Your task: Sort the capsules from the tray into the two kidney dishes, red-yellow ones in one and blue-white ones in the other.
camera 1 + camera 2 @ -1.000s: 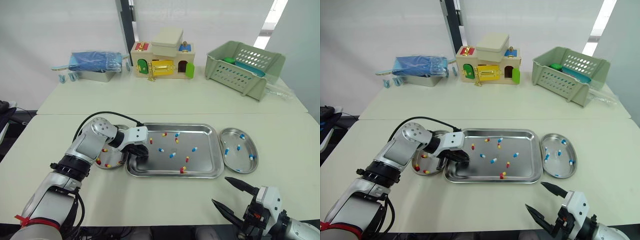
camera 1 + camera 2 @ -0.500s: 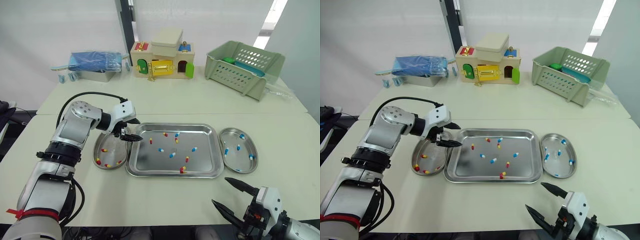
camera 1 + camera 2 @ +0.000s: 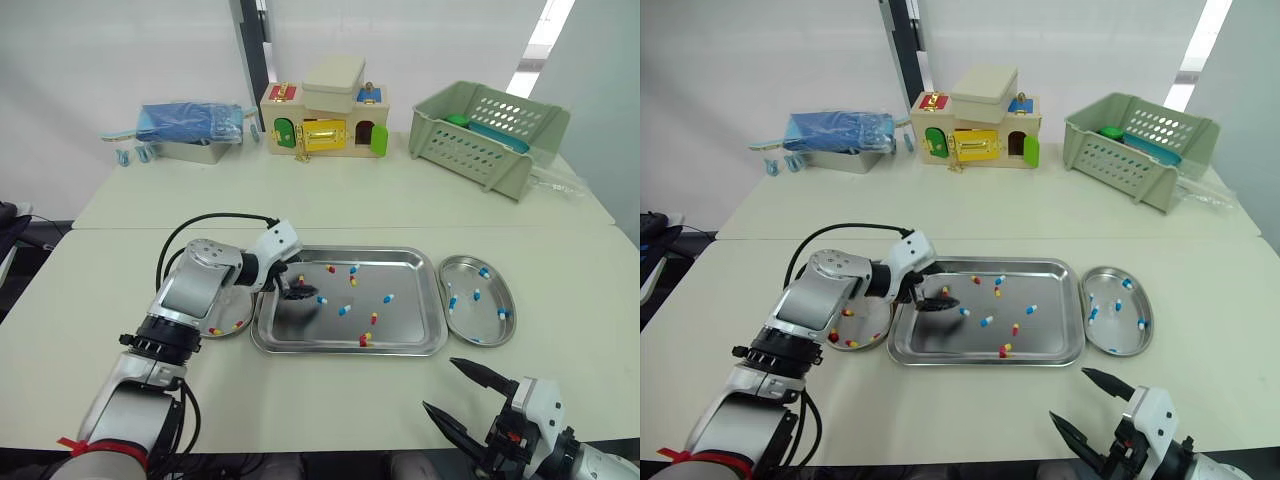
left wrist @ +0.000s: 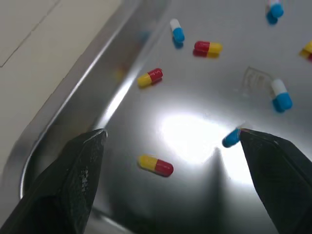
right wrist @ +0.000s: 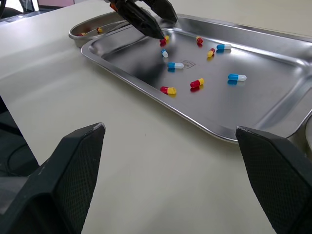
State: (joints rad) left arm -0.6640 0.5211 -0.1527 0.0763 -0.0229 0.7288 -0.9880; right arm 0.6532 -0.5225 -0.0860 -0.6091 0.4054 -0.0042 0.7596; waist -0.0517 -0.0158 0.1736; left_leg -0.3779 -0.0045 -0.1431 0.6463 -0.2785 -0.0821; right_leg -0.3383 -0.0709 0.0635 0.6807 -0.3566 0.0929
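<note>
We see our left claw [image 4: 170, 132] spread wide, low over the left end of the tray [image 3: 345, 350]. A glossy red-yellow capsule [image 4: 156, 165] lies on the steel between its black textured fingers. The tray is a shiny rectangular pan with rounded corners, with blue-white capsules [image 3: 388, 298] and more red-yellow ones scattered in it. Steel kidney dishes flank it: the left dish [image 3: 872, 338] holds red-yellow ones, the right dish [image 3: 485, 325] blue-white. Our right claw [image 3: 440, 383] hangs spread over the near edge of the matte cream counter [image 3: 330, 400]. A white wall stands behind.
</note>
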